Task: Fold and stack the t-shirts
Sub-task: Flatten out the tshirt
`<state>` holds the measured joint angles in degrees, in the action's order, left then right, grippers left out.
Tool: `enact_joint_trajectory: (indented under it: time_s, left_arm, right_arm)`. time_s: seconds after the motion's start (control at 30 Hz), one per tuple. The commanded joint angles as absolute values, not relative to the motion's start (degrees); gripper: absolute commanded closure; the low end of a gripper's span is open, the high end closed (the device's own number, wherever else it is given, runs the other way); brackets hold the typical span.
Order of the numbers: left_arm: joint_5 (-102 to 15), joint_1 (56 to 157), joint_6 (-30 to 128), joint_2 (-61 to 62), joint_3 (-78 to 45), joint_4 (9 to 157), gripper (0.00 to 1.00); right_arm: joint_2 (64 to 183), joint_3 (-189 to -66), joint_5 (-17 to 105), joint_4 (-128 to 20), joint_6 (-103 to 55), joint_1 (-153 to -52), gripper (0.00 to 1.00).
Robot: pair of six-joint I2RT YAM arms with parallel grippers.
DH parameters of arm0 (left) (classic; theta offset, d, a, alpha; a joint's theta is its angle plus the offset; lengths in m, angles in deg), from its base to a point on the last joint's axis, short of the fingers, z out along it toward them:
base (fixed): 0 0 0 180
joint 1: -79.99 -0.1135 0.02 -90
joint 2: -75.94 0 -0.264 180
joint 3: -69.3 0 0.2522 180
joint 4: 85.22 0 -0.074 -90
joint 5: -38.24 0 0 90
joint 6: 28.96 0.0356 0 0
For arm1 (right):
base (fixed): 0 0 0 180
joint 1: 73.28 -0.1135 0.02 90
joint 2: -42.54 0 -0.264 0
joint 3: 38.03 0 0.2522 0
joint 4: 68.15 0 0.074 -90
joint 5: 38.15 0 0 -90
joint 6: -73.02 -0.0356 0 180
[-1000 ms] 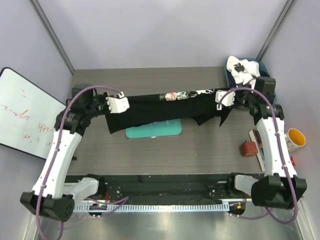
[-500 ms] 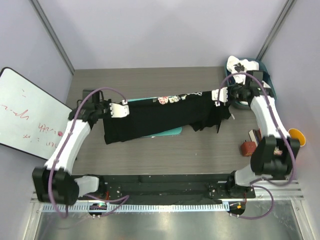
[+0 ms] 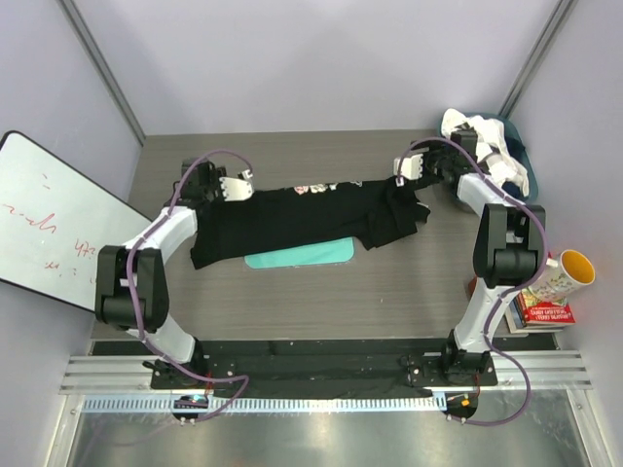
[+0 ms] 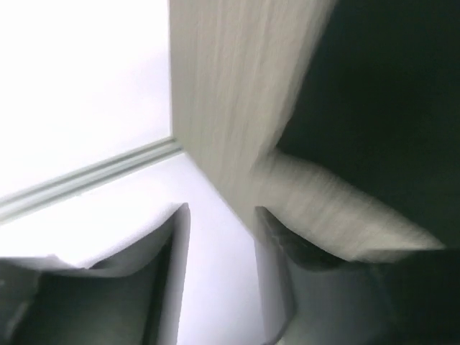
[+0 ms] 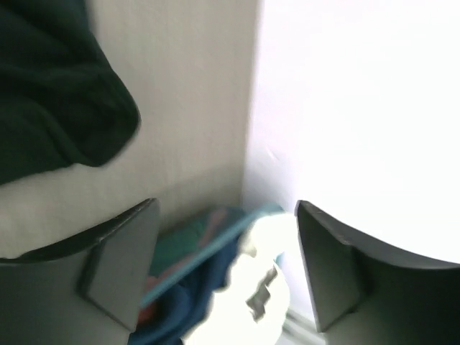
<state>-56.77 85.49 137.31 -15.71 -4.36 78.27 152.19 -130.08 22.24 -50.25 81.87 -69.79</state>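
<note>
The black t-shirt (image 3: pixel 292 219) with the rose print lies spread across the table, over a teal board (image 3: pixel 297 257). My left gripper (image 3: pixel 234 187) is at the shirt's back left corner, open with nothing between its fingers (image 4: pixel 221 212); black cloth (image 4: pixel 388 108) shows to its right. My right gripper (image 3: pixel 404 167) is at the shirt's bunched back right corner, also open and empty (image 5: pixel 226 208), with the black cloth (image 5: pixel 50 93) off to its left. The white t-shirt (image 3: pixel 482 144) with black patches sits heaped in the blue basket and shows beyond the right jaws (image 5: pixel 266 287).
A blue basket (image 3: pixel 519 154) stands at the back right corner. A whiteboard (image 3: pixel 49 219) leans off the table's left side. A mug with a yellow inside (image 3: pixel 574 268) and stacked books (image 3: pixel 543 309) sit at the right edge.
Both arms carried the stretched black shirt toward the back of the table and lowered it. Both grippers, shut on the shirt's corners before, have opened and let go.
</note>
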Motion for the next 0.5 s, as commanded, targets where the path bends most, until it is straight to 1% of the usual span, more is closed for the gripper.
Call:
enact_joint_trajectory:
  time_s: [0.0, 0.07, 0.17, 0.2, 0.23, 0.27, 0.3, 0.37, 0.4, 0.47]
  left_arm:
    - [-62.5, 85.1, 133.7, -17.0, -7.1, 87.6, 0.25]
    - [-61.8, 85.3, 132.8, -16.2, -7.0, 86.8, 0.24]
    - [-58.4, 85.8, 131.3, -12.6, -5.7, 83.6, 0.23]
    - [-56.6, 86.1, 131.1, -9.9, -5.3, 79.0, 0.23]
    - [-54.2, 86.1, 131.2, -8.1, -5.1, 75.9, 0.24]
    - [-48.7, 86.3, 131.2, -6.5, -4.9, 72.8, 0.29]
    - [-45.2, 86.6, 132.0, -5.1, -4.9, 64.9, 0.34]
    - [-37.6, 86.9, 133.5, -1.2, -4.3, 57.7, 0.44]
    - [-36.7, 87.9, 135.3, 0.0, -2.2, 53.8, 0.44]
    - [-37.5, 89.6, 136.4, 1.8, 0.6, 52.5, 0.43]
  right_arm:
    - [150.0, -128.6, 28.2, -68.0, 76.3, -69.8, 0.11]
    - [148.5, -126.5, 30.0, -70.5, 73.5, -69.8, 0.11]
    - [143.8, -127.7, 28.7, -62.2, 70.7, -69.7, 0.11]
    - [142.3, -128.9, 26.9, -49.7, 71.3, -69.5, 0.13]
    - [140.3, -130.4, 25.0, -41.7, 73.2, -69.3, 0.14]
    - [139.6, -133.6, 22.3, -33.6, 79.0, -69.3, 0.16]
    - [139.1, -134.9, 21.3, -17.9, 83.6, -69.3, 0.17]
    - [138.0, -135.6, 20.6, -6.1, 92.7, -70.3, 0.19]
    - [137.5, -134.6, 20.8, 0.1, 94.2, -70.7, 0.20]
    - [135.4, -129.7, 22.0, 2.3, 96.2, -71.7, 0.20]
